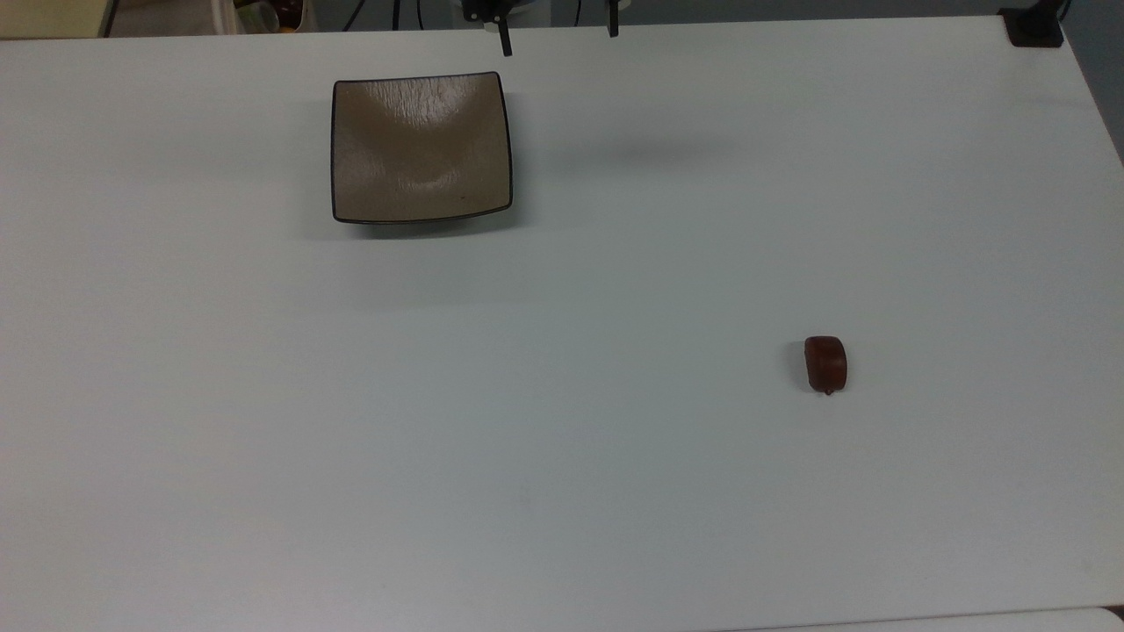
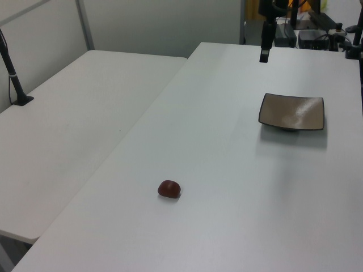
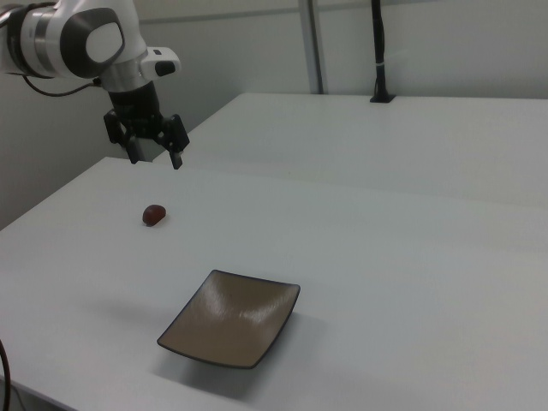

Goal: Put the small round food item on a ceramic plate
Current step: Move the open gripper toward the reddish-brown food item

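The small round food item (image 1: 825, 363), a glossy dark reddish-brown lump, lies alone on the white table (image 1: 544, 456) towards the top view's right. The ceramic plate (image 1: 421, 146), square and tan with a dark rim, sits with nothing on it near the top view's upper left. My gripper (image 1: 558, 33) hangs high at the table's top edge, just right of the plate's corner and far from the food item. In the right view the gripper (image 3: 155, 157) is open, fingers apart with nothing between them, and the food item (image 3: 153, 214) and the plate (image 3: 231, 317) rest on the table below.
A black clamp base (image 1: 1034, 26) stands on the table's corner at the top view's upper right. A second white table (image 2: 68, 119) adjoins at the left view's left, with a black post (image 2: 12, 71). Equipment and cables (image 2: 317, 31) crowd the far edge.
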`<state>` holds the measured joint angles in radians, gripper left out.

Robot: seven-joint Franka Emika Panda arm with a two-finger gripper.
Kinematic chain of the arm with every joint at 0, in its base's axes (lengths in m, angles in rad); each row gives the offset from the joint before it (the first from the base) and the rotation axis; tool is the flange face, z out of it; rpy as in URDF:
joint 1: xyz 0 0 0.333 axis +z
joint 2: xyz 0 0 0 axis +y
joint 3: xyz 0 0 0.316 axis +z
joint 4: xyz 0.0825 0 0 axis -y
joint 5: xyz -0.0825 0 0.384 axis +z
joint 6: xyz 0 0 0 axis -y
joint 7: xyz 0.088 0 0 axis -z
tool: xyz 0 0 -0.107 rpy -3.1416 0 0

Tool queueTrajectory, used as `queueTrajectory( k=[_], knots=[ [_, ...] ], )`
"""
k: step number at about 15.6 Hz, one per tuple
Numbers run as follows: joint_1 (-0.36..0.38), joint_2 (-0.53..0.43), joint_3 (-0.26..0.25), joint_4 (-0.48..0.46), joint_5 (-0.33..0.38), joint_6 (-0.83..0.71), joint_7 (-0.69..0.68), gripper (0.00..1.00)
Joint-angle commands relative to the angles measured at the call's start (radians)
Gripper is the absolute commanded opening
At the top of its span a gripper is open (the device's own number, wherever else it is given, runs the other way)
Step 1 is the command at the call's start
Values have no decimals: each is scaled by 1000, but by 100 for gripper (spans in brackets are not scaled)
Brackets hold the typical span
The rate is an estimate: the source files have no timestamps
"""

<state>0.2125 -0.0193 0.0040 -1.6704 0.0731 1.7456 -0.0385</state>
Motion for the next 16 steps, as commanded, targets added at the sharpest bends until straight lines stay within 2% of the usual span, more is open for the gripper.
queueTrajectory(
  k=[1,4,6,9,14,16],
  knots=[
    [10,71,14,89,19,20,-3,100],
    [13,134,19,178,16,11,83,100],
    [12,182,62,227,5,8,107,100],
    [16,258,93,309,1,11,182,100],
    [54,395,126,451,-30,17,288,100],
    [100,455,125,492,-59,23,328,100]
  ],
)
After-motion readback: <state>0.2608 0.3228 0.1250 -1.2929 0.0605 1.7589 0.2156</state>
